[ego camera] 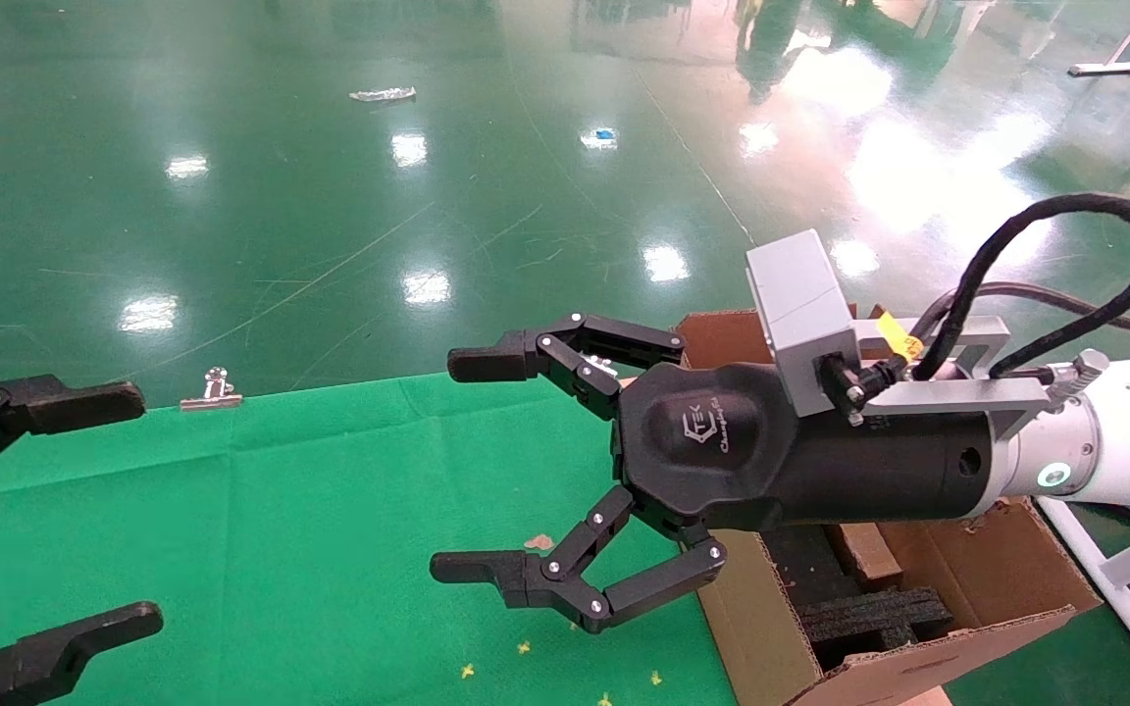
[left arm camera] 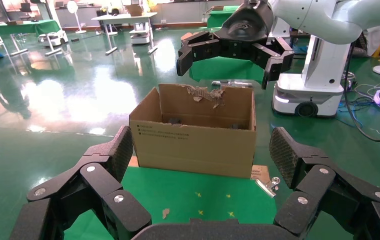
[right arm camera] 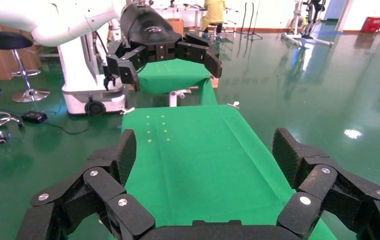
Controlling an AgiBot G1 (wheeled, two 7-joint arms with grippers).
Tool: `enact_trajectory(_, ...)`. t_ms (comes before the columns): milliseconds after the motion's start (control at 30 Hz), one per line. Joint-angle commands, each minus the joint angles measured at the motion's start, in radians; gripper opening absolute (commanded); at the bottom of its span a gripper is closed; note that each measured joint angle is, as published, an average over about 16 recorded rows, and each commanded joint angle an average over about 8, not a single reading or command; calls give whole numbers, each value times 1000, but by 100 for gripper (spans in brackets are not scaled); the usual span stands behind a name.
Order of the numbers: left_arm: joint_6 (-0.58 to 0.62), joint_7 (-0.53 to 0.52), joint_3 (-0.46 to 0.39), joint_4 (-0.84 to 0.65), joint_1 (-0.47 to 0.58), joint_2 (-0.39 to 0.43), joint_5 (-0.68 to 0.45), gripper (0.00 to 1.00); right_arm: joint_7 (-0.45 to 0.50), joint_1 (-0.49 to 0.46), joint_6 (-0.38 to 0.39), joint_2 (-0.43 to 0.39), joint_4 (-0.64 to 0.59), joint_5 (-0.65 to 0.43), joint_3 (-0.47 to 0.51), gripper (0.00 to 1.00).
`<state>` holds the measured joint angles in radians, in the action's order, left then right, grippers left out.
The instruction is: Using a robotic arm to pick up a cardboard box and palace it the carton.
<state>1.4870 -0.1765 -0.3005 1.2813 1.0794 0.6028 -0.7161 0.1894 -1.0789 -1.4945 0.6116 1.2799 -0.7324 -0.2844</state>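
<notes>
My right robotic arm [ego camera: 1104, 441] reaches in from the right, above the carton's far-left part. Its gripper [ego camera: 467, 466] is open and empty over the green cloth; it also shows in the left wrist view [left arm camera: 228, 52] and its own view [right arm camera: 205, 152]. The carton [ego camera: 967, 579] stands at the table's right end, flaps up, black foam [ego camera: 869, 613] inside; it also shows in the left wrist view [left arm camera: 193, 142]. A small brown block [ego camera: 864, 554] lies inside it; I cannot tell whether it is the cardboard box. My left gripper [ego camera: 143, 508] is open and empty at the left edge.
The green cloth [ego camera: 281, 510] covers the table, with small yellow marks and a brown scrap [ego camera: 538, 541]. A metal binder clip [ego camera: 212, 389] holds its far edge; another clip [left arm camera: 269, 186] sits by the carton's corner. Glossy green floor lies beyond.
</notes>
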Motion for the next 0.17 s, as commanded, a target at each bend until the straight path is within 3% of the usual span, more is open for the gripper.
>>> enact_trajectory(33,0,0,0,0,0,0,0,100,0,0,0,0,0,0,0,100)
enact_trajectory(167,0,0,0,0,0,0,0,100,0,0,0,0,0,0,0,100)
